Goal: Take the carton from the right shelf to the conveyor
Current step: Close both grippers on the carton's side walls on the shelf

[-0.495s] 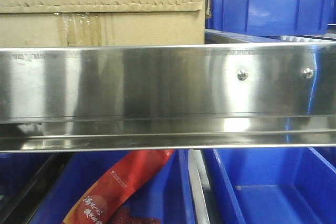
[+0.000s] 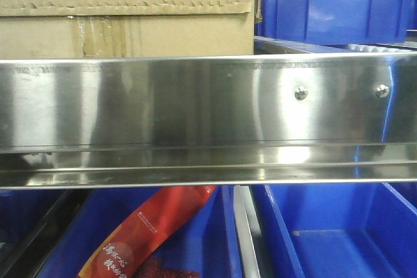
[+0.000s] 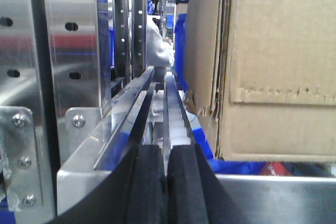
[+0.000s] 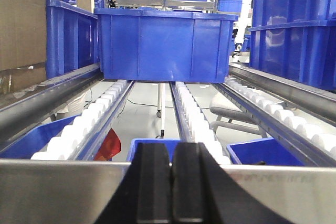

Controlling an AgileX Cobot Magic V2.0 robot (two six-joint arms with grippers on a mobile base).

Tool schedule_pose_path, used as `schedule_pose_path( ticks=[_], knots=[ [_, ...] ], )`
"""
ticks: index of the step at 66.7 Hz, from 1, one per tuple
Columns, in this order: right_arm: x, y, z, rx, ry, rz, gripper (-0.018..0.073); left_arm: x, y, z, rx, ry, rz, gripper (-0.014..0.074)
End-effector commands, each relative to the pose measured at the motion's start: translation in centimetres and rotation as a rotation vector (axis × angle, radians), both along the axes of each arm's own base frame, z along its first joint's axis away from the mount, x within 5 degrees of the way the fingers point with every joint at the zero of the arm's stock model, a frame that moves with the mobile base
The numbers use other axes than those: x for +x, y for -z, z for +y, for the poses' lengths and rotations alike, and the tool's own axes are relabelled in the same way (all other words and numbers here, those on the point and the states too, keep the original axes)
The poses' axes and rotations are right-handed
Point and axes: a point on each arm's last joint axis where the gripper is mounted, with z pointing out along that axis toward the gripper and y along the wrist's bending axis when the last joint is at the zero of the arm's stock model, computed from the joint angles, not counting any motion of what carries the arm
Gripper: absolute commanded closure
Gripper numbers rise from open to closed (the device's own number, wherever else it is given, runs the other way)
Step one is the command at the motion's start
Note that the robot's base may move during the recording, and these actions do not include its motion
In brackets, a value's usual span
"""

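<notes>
The brown carton sits on the right shelf behind its shiny steel front rail, at upper left of the front view, with serrated paper tape and stained clear tape on its face. From the left wrist the carton fills the right side, its corner just right of my left gripper, which is shut with nothing in it, in front of the rail. Seen from the right wrist, the carton's edge is at far left. My right gripper is shut and empty, before the rail. The conveyor is in view from the right wrist.
Blue plastic bins stand on the shelf right of the carton and on the roller lanes. More blue bins and a red packet lie on the level below. Perforated steel uprights stand left of the left gripper.
</notes>
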Motion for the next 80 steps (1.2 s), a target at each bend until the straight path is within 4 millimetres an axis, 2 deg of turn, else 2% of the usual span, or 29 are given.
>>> schedule_pose_path(
  ticks=[1, 17, 26, 29, 39, 46, 53, 62, 64, 70, 80],
  knots=[
    [0.0, -0.3, 0.0, -0.004, 0.005, -0.029, 0.0637, -0.1, -0.4, 0.0, -0.007, 0.001, -0.035, 0.0576],
    [-0.1, -0.8, -0.1, -0.001, 0.011, -0.086, 0.0637, -0.1, -0.6, 0.0, -0.027, 0.004, -0.066, 0.0576],
    [-0.2, -1.3, -0.2, 0.031, 0.016, -0.142, 0.0637, -0.3, -1.5, -0.1, -0.028, 0.011, -0.166, 0.0576],
    [-0.4, -2.3, -0.2, 0.032, 0.014, -0.159, 0.0637, -0.5, -2.7, -0.1, -0.027, 0.011, -0.186, 0.0573],
    [-2.3, -8.0, 0.1, 0.027, -0.017, -0.165, 0.062, -1.9, -7.9, 0.0, -0.017, -0.002, -0.177, 0.0502],
    [-2.5, -11.1, 0.2, 0.024, -0.033, -0.108, 0.047, -2.0, -11.1, 0.1, -0.017, -0.013, -0.108, 0.0386],
    [-1.8, -13.5, 0.3, 0.035, -0.04, -0.094, 0.024, -1.3, -13.9, 0.1, -0.021, -0.019, -0.042, 0.0284],
    [0.1, -14.3, 0.3, 0.035, -0.039, -0.027, 0.0019, 0.7, -16.0, 0.2, -0.024, -0.022, 0.032, 0.022],
    [0.5, -14.4, 0.4, 0.034, -0.039, -0.008, -0.0006, 1.2, -16.3, 0.3, -0.024, -0.023, 0.049, 0.0217],
    [1.6, -15.3, 0.5, 0.036, -0.05, 0.032, 0.001, 2.2, -17.6, 0.1, -0.025, 0.001, 0.09, 0.0213],
    [3.1, -18.9, 1.4, 0.064, -0.151, 0.045, 0.001, 3.9, -20.7, -0.8, 0.014, 0.102, 0.143, 0.0214]
  ],
)
